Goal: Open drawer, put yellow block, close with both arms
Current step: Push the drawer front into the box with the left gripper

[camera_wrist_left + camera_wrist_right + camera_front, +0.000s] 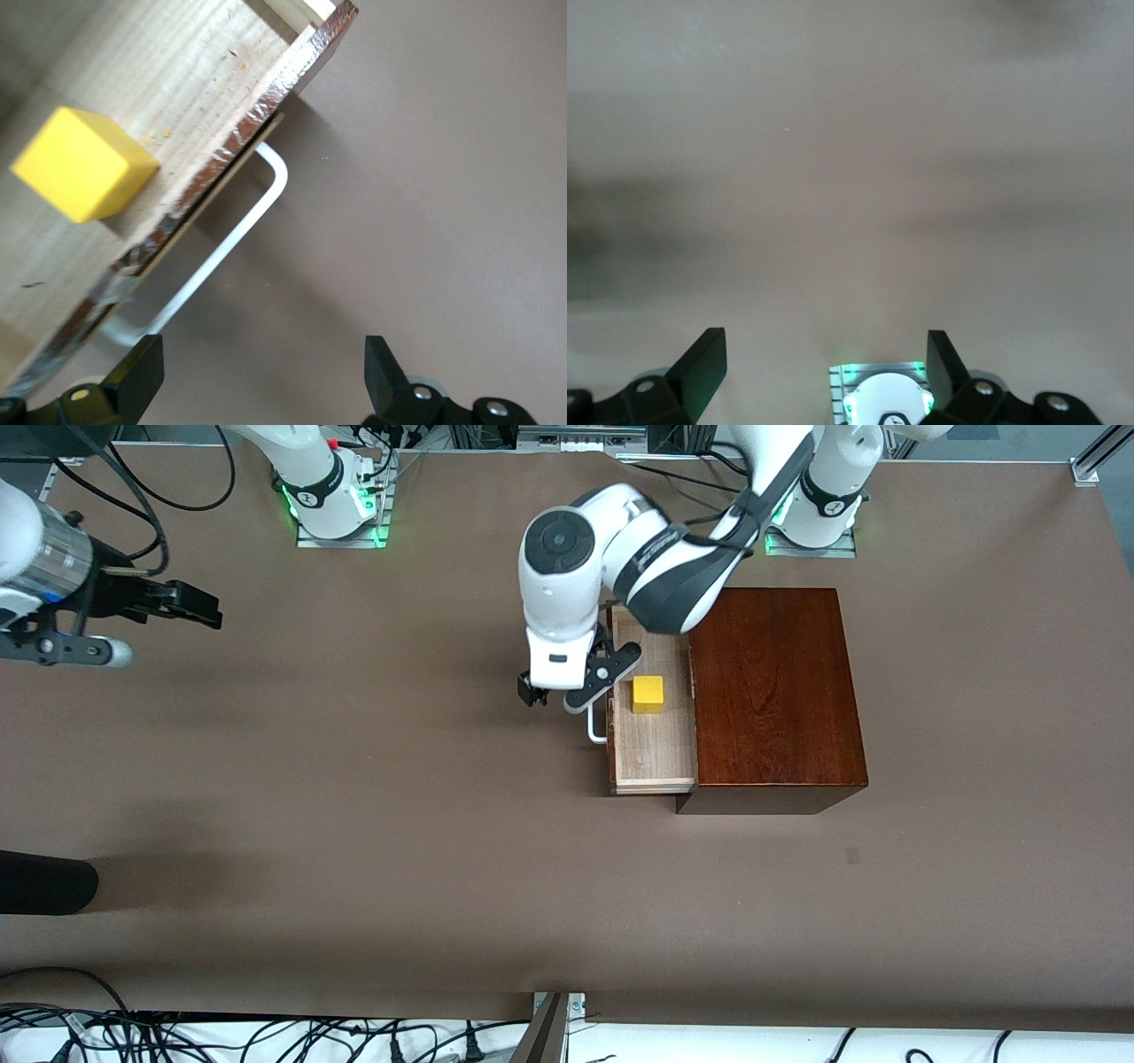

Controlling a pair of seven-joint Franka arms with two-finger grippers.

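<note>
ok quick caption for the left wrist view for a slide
Left end effector, open, over the table beside the white handle of the open drawer, yellow block inside.

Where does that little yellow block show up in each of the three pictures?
Front view: yellow block in the open drawer, beside the left gripper.
Left wrist view: yellow block on the drawer's pale floor.
Right wrist view: not in it.
Shared landmark: white handle.

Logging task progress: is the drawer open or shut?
Open: the drawer juts from the wooden box, its tray exposed with the yellow block inside.
</note>
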